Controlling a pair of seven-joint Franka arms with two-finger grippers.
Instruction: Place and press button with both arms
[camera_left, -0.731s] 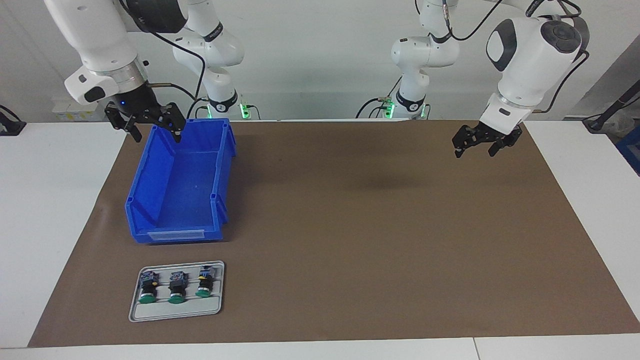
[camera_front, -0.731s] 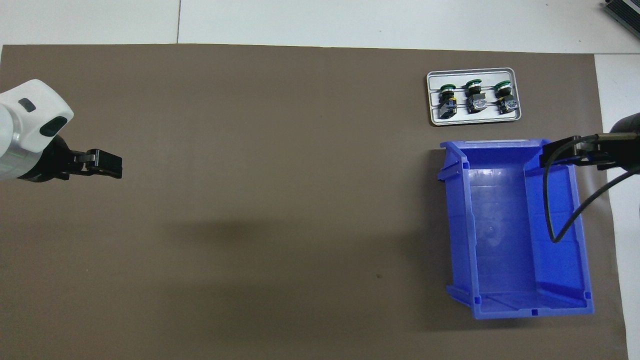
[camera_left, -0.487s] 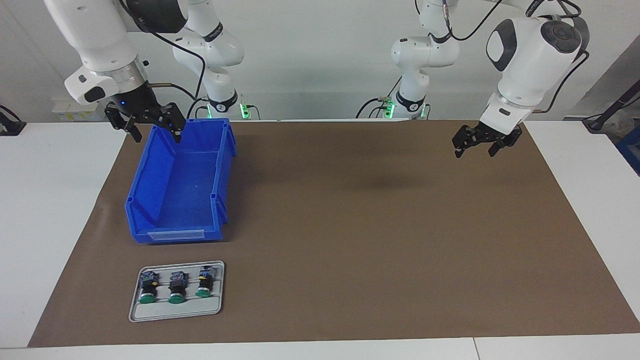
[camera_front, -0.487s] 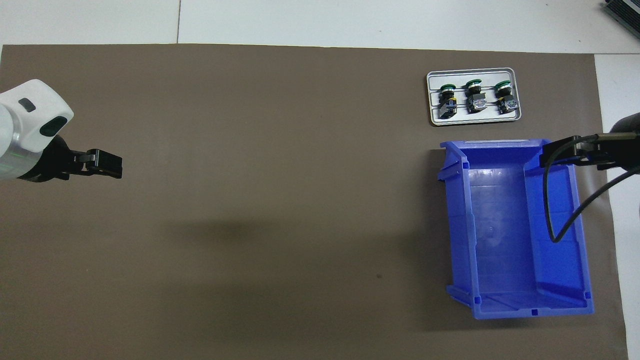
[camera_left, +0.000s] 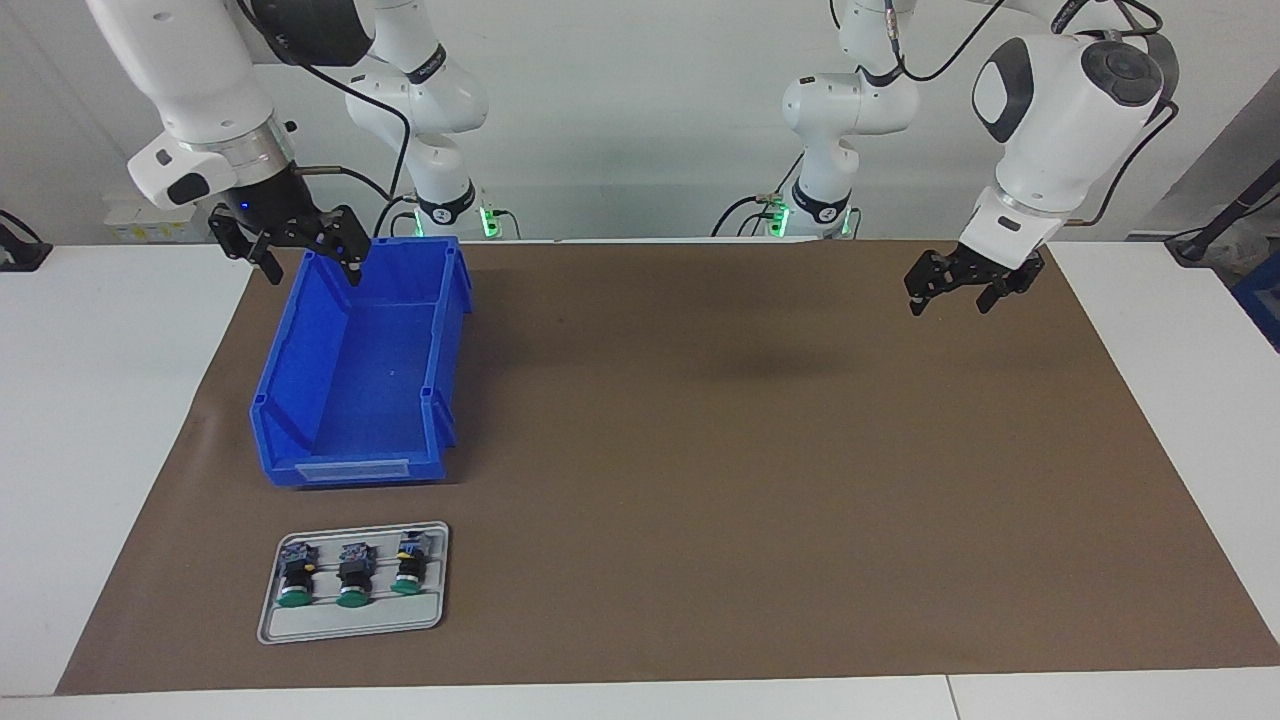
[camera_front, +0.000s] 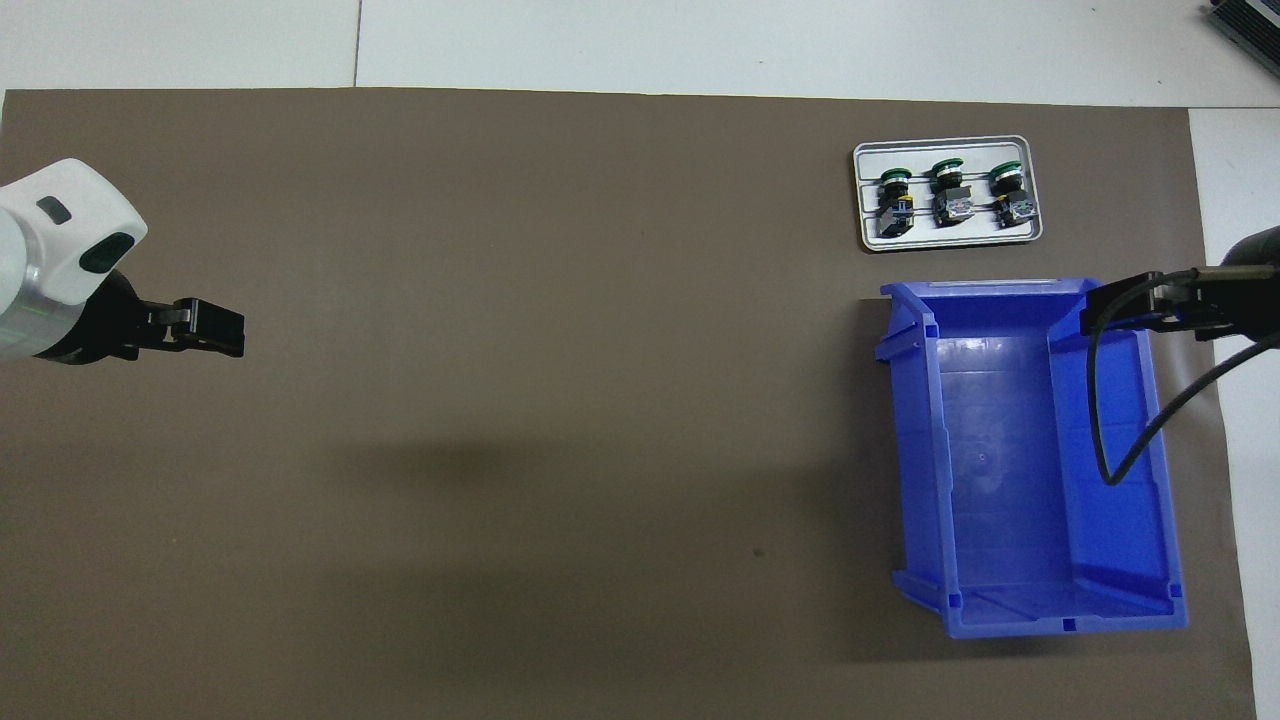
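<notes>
Three green-capped switches lie side by side in a grey tray (camera_left: 350, 625) (camera_front: 948, 236) near the table edge farthest from the robots. The button (camera_left: 409, 567) (camera_front: 893, 200), with the blue-and-yellow rear end, is the one toward the table's middle. My right gripper (camera_left: 315, 280) (camera_front: 1100, 312) hangs open and empty in the air over the blue bin's (camera_left: 300, 360) (camera_front: 1160, 470) wall on the right arm's side. My left gripper (camera_left: 948, 305) (camera_front: 225, 331) hangs open and empty over bare mat at the left arm's end.
The open blue bin stands between the tray and the right arm's base, with nothing in it. A brown mat (camera_left: 750, 480) covers most of the white table. A black cable (camera_front: 1100, 420) from the right arm loops over the bin.
</notes>
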